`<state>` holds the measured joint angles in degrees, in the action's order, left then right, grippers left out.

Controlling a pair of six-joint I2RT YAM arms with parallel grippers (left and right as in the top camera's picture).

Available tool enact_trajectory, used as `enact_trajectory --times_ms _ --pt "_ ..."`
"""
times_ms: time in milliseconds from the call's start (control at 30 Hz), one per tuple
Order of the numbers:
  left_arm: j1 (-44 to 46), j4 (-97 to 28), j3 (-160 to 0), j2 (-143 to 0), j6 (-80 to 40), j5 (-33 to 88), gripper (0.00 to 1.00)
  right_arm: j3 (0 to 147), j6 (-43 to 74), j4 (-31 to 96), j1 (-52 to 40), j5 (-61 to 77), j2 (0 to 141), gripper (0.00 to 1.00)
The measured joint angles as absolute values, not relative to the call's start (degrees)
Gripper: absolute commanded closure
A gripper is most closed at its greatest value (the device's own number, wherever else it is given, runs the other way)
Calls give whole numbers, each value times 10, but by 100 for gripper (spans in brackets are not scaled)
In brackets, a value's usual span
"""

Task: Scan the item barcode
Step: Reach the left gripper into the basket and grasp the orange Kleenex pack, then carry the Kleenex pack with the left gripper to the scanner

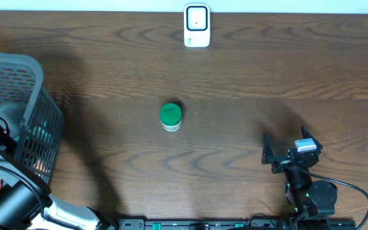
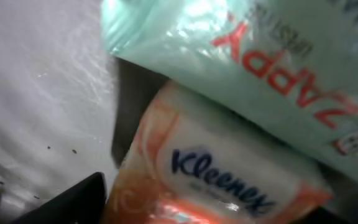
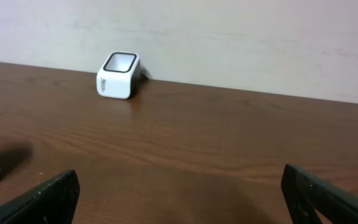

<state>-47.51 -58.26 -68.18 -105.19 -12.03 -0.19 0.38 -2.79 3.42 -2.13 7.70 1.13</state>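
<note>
Sitting in basket (image 1: 40,121), left gripper (image 2: 179,214) is close over Kleenex pack (image 2: 216,168), jaws mostly open, any closing untellable, no grip evident; right gripper (image 3: 182,193) gapes empty; scanner (image 1: 197,25) unused, pickup and scan both pending.

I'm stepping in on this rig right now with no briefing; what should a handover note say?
Left gripper: down in the basket, one finger showing beside the Kleenex pack; mostly open, whether closing unclear, no grip seen.
Right gripper: open, empty, low over the table, facing the scanner.
Things: Zappy wipes pack partly covers the Kleenex pack in the basket; green-lidded jar stands mid-table; scanner at the far edge.
Done: no item at the scanner.
Left: grip an item, lift it out, show its barcode to the scanner.
</note>
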Motion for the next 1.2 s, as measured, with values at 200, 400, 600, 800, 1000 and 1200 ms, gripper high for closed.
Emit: enact_trajectory --times_ms 200,400,600,800,1000,1200 --pt "-475 -584 -679 -1051 -122 -1 45 4 -28 34 -21 77 11 1" --pt "-475 -666 -734 -1052 -138 -1 45 4 -28 34 -21 77 11 1" --pt "-475 -802 -955 -1053 -146 3 45 4 -28 34 -21 77 11 1" --pt "-475 -868 -1178 -1049 -150 68 45 4 -28 34 -21 77 11 1" --pt "-475 -874 -1265 -1001 -152 215 45 4 -28 34 -21 77 11 1" --pt "-445 -881 -1268 -901 -152 375 45 4 -28 34 -21 77 11 1"
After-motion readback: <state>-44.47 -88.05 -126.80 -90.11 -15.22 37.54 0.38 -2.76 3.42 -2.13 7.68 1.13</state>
